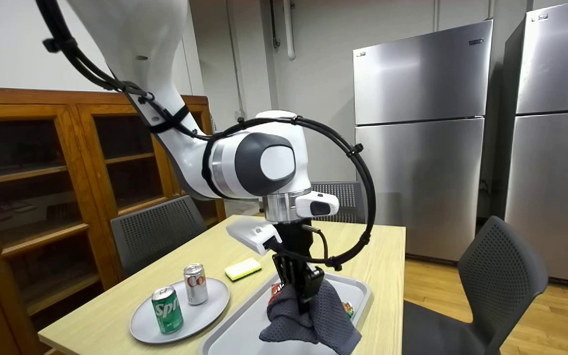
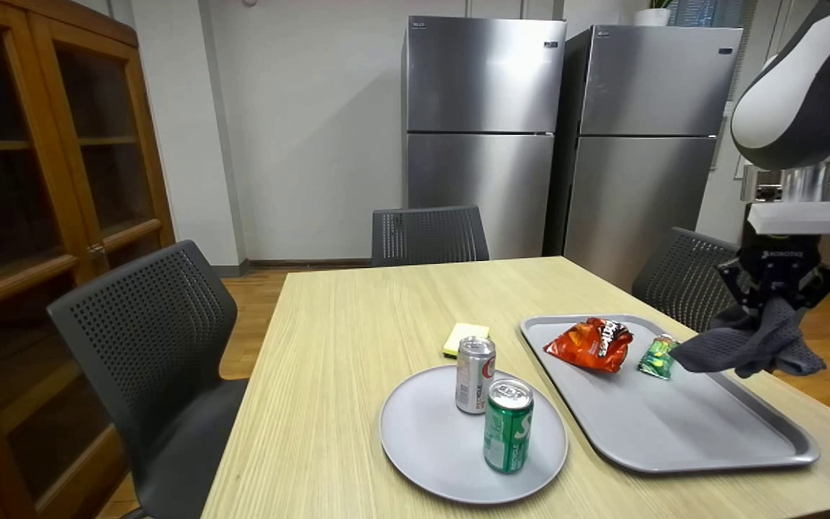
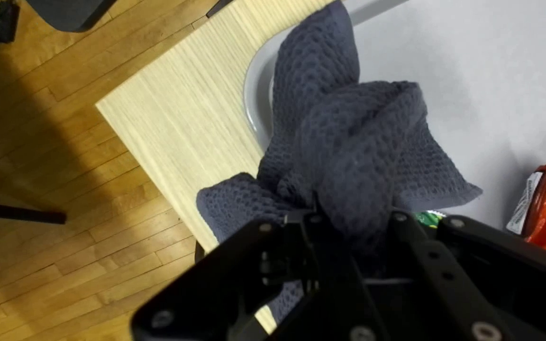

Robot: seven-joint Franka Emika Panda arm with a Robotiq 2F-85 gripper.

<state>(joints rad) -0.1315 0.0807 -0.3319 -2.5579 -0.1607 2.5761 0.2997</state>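
Pale table [image 2: 357,324] in a lit room; fridges [image 2: 483,86] along the far wall [image 2: 300,144], glass-fronted cabinet [image 2: 98,173] to the side.

Over the table, the gripper [image 2: 775,299]: jaws drawn narrow, a dark grey cloth [image 2: 750,349] pinched between them. Cloth is directly under it, bunched at the grip, corners dangling loose.

Relation that matters, by my judgement: cloth to tray [image 2: 674,425]. From the wrist view, cloth overlaps the tray's rounded corner, spilling past the rim over bare tabletop. No clean long axis; its longest flap runs out from the jaws toward that corner. Seems held above the tray; whether the lowest flap brushes it, cannot tell. Only one arm [image 1: 264,162] present, so no question of which is nearer.

Counts. On the tray: one red chip bag [image 2: 591,346], one small green packet [image 2: 658,357], lying near each other. One round plate [image 2: 415,447], two cans standing on it: silver can [image 2: 474,378], green can [image 2: 507,436], near but apart. One yellow sponge [image 2: 466,339], flat on the table near the plate. One cloth. Three chairs [image 2: 148,317], two fridges.
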